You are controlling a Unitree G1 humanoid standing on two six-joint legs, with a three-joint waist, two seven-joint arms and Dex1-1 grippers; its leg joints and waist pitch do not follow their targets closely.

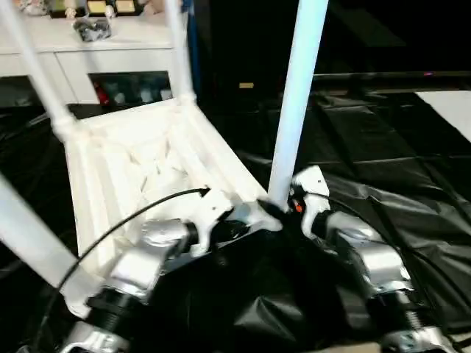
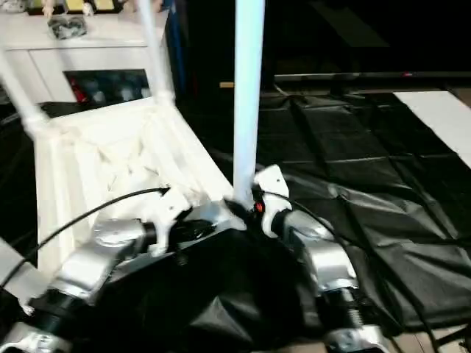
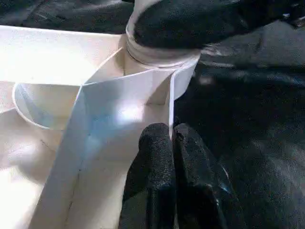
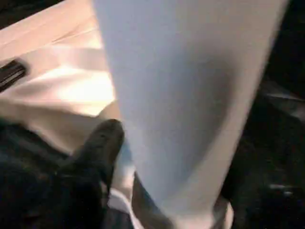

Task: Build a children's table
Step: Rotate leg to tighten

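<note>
The children's table lies upside down, its white tabletop (image 1: 147,162) showing the ribbed underside. Three legs stand in its sockets: back left (image 1: 37,73), back right (image 1: 176,51) and near left (image 1: 29,235). Another leg (image 1: 298,95) rises upright from the near right corner socket (image 3: 157,57). My right gripper (image 1: 283,206) is at the base of this leg, right against it. My left gripper (image 3: 171,143) is shut on the thin rim wall of the tabletop just beside that corner, the wall's edge pinched between its black fingers (image 3: 152,157).
Crumpled black sheeting (image 1: 383,169) covers the floor around the table. A white cabinet (image 1: 110,51) with small objects on top stands behind the table. A white panel (image 1: 449,103) lies at the far right. A black cable (image 1: 125,220) loops over my left forearm.
</note>
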